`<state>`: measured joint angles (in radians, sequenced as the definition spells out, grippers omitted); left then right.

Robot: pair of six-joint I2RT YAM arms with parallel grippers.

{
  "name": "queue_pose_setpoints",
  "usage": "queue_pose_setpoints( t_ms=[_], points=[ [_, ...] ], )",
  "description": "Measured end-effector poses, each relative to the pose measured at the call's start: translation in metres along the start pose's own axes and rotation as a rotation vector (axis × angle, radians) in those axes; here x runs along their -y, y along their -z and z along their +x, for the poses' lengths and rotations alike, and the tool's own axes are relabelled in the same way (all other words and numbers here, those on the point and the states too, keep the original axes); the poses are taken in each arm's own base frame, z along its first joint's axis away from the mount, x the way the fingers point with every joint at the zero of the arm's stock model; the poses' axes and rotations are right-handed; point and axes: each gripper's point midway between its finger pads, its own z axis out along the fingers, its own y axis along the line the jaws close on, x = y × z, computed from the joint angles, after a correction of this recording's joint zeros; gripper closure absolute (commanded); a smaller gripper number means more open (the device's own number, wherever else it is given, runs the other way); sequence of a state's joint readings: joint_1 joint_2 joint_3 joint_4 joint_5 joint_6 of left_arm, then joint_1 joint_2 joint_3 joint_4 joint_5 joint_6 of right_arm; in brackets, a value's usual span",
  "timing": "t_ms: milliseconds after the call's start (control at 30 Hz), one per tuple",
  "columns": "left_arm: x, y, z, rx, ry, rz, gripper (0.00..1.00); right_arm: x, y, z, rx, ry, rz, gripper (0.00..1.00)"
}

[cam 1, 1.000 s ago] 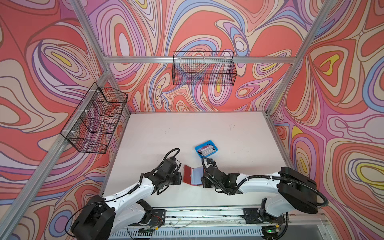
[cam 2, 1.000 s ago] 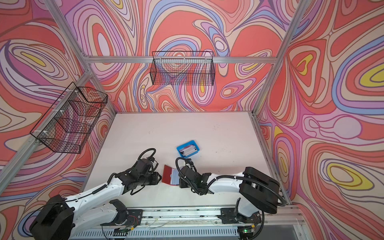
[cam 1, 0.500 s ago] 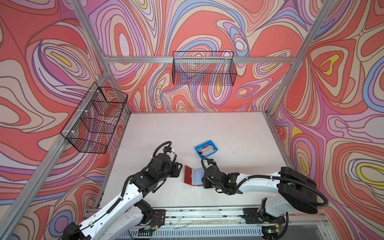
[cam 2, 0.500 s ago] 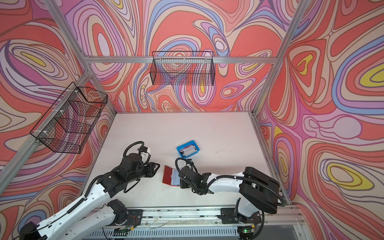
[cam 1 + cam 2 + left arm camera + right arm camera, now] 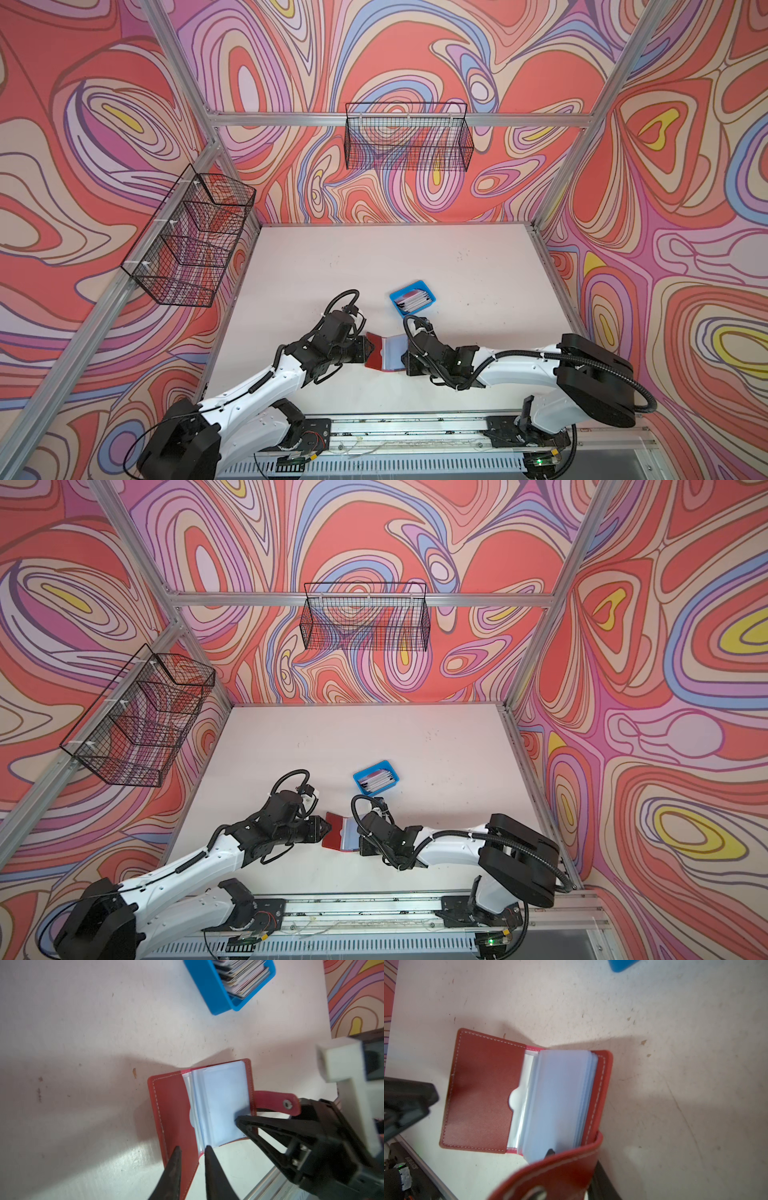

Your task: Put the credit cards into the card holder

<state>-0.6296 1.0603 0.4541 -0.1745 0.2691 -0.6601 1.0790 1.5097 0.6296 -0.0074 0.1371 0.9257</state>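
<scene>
The red card holder [image 5: 384, 353] [image 5: 340, 833] lies open near the table's front, clear sleeves showing [image 5: 224, 1101]. The credit cards [image 5: 412, 300] [image 5: 241, 976] stand stacked in a blue tray [image 5: 406, 287] behind it. My left gripper [image 5: 367, 353] [image 5: 192, 1147] is at the holder's left cover [image 5: 481, 1095], tips narrowly apart over its edge and clamping nothing. My right gripper [image 5: 405, 357] holds the right half. One of its fingers [image 5: 270, 1126] presses on the sleeves and its tip [image 5: 550, 1151] shows there. The snap strap [image 5: 560, 1174] drapes over the jaws and hides the rest.
Black wire baskets hang on the left wall [image 5: 191, 245] and the back wall [image 5: 409, 139]. A metal rail [image 5: 415, 428] runs along the table's front edge, just behind both arm bases. Aluminium frame posts stand at the table's corners.
My left gripper rose a little at the holder's left cover, with the jaws narrower. The right arm and the holder have hardly moved.
</scene>
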Motion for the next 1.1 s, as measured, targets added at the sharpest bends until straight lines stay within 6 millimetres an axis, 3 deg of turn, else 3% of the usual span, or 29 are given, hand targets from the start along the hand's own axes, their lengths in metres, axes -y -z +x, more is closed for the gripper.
queue_pose_setpoints(
  t_ms=[400, 700, 933, 1100],
  points=[
    [-0.032, -0.020, 0.021, -0.030, 0.028, -0.077, 0.82, -0.003, 0.014, -0.008, 0.038, -0.025, -0.026, 0.67],
    [-0.029, -0.018, 0.019, -0.018, 0.029, -0.068, 0.81, 0.002, 0.035, -0.020, 0.087, -0.031, 0.004, 0.65],
    [-0.021, -0.001, 0.007, 0.043, 0.009, -0.059, 0.78, -0.029, 0.079, -0.055, 0.212, -0.037, -0.062, 0.61],
    [-0.026, 0.002, 0.007, 0.050, 0.008, -0.082, 0.80, -0.052, 0.087, -0.057, 0.236, -0.012, -0.116, 0.61]
  ],
)
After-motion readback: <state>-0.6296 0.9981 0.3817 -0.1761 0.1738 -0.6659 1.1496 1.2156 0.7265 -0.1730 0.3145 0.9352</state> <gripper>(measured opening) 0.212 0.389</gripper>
